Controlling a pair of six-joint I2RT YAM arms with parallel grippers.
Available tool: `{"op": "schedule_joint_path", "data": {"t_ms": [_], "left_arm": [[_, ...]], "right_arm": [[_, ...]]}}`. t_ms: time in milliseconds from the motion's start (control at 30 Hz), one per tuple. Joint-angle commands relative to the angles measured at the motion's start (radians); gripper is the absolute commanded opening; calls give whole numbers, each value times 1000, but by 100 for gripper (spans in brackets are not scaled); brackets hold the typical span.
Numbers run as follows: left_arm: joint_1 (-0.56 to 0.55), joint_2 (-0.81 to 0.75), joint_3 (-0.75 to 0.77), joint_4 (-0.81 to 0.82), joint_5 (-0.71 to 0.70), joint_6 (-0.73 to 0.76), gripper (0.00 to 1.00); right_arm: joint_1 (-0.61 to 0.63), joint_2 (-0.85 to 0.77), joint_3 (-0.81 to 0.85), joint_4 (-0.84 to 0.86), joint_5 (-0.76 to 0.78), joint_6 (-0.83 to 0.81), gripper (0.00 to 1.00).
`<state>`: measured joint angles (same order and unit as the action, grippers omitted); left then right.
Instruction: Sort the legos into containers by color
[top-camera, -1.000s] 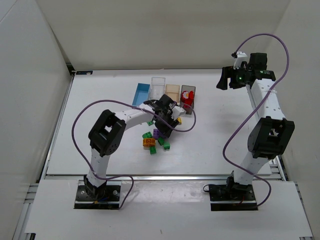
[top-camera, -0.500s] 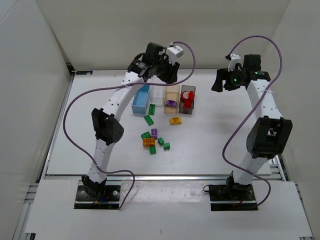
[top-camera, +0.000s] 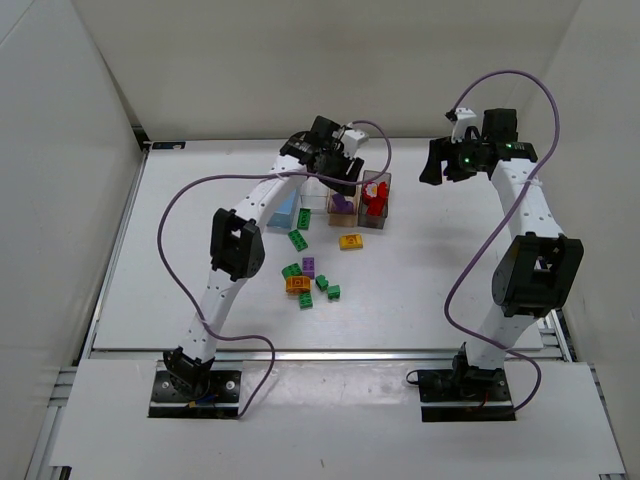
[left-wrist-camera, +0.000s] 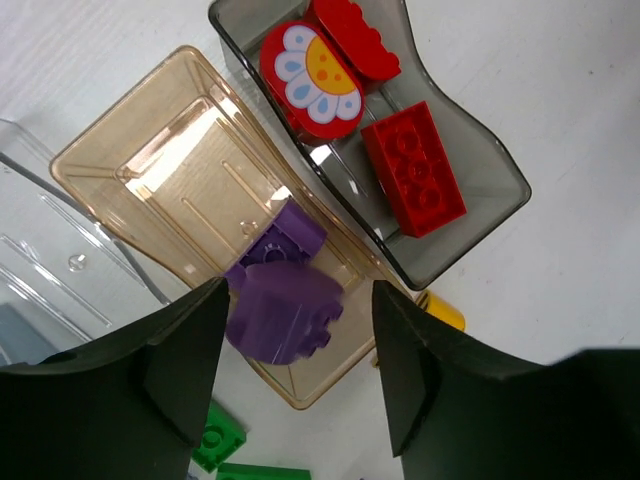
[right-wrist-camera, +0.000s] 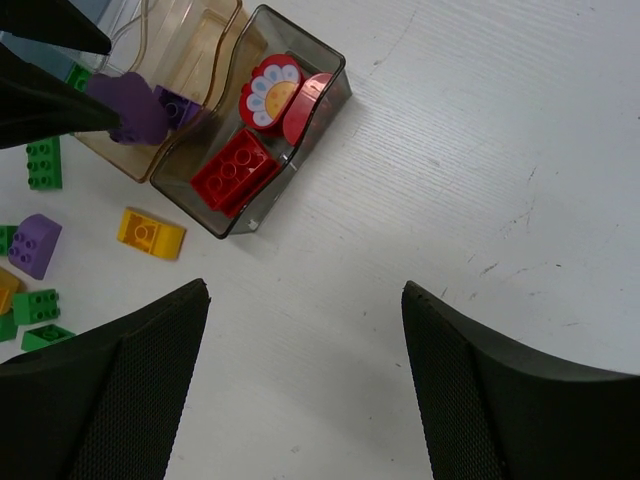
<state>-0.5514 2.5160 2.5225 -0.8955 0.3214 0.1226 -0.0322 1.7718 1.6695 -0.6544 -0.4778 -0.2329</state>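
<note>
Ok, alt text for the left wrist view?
The left gripper is open on either side of a blurred purple brick over the tan bin, which holds another purple brick. The grey bin beside it holds red pieces.

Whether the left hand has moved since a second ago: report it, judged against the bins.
Yes. In the top view the left hand moved upward, from the near side of the peach-tan bin to above it.

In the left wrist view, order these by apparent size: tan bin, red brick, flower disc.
1. tan bin, clearly largest.
2. red brick and flower disc: they look about equal, so I do not rank them.
</note>
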Motion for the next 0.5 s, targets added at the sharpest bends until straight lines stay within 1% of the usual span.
{"op": "schedule_joint_path", "data": {"t_ms": [0, 33, 67, 100, 133, 167, 200, 267, 333, 367, 400, 433, 467], "left_arm": [[4, -16, 62, 24, -13, -14, 70], [10, -17, 62, 32, -13, -17, 76], [14, -34, 59, 39, -12, -34, 84], [21, -45, 46, 74, 7, -47, 87], [36, -60, 35, 101, 19, -78, 98], [47, -101, 24, 128, 25, -87, 100], [57, -117, 13, 185, 27, -100, 99], [67, -158, 24, 225, 39, -103, 99], [68, -207, 74, 234, 4, -81, 99], [68, -221, 91, 228, -24, -72, 99], [73, -264, 104, 213, -54, -66, 99], [79, -291, 88, 204, -120, -60, 99], [85, -321, 69, 187, -154, -60, 99]], "right_arm": [[-2, -14, 19, -4, -8, -29, 82], [-2, -15, 19, -7, -13, -40, 82], [0, -17, 18, -16, -40, -52, 82], [2, -23, 12, -17, -63, -89, 82], [2, -26, 9, -40, -90, -114, 82], [8, -28, 6, -50, -128, -167, 82], [14, -29, -25, -54, -137, -195, 82], [26, -38, -50, -60, -150, -271, 82], [67, -55, -83, -74, -202, -347, 80], [89, -67, -111, -77, -215, -438, 80], [150, -77, -125, -79, -226, -485, 79], [184, -95, -137, -80, -229, -537, 79], [221, -95, -154, -94, -232, -643, 78]]}}
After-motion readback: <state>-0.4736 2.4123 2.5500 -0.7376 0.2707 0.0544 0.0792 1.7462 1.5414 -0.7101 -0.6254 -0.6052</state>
